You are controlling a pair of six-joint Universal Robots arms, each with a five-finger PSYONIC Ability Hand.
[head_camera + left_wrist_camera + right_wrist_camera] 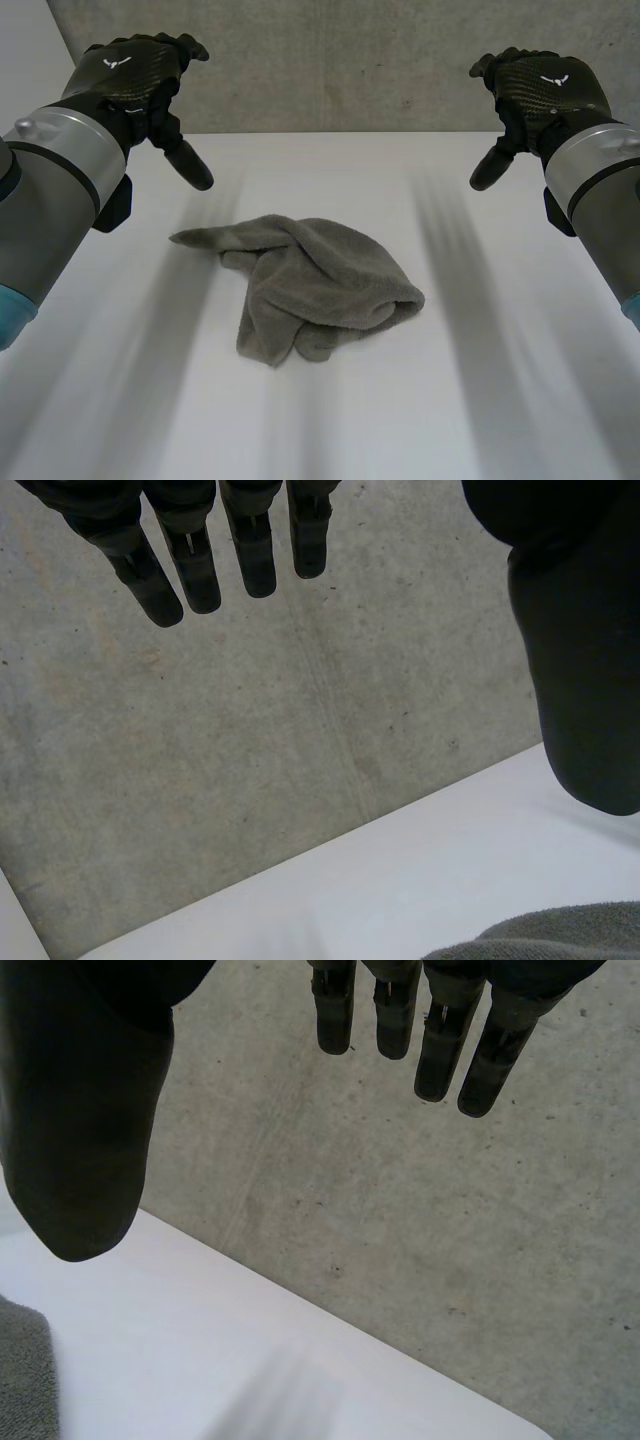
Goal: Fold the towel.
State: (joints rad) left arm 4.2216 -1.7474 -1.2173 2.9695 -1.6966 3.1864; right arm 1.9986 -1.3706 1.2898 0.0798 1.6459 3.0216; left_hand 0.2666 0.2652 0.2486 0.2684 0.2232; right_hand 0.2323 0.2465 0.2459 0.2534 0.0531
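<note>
Left hand (135, 75) hovers above the far left part of the bench (500, 400), relaxed and holding nothing, its thumb angled down and inward. In the left wrist view its fingers (195, 570) hang straight, well apart from the thumb (585, 680), and nothing lies between them. On the far right side the right hand (545, 90) mirrors it, likewise slack and empty. The right wrist view shows its fingers (440, 1050) straight and clear of the thumb (85, 1140). Between the two hands, nearer the camera than either and touching neither, the towel (310, 285) lies on the middle of the bench as a loose grey crumpled heap. One corner trails out toward the left arm's side, and a thick rolled fold bulges toward the right arm's side. A strip of it also shows below the thumb in each wrist view (560, 935) (25, 1380). Behind the bench stands a grey concrete wall (350, 60).
</note>
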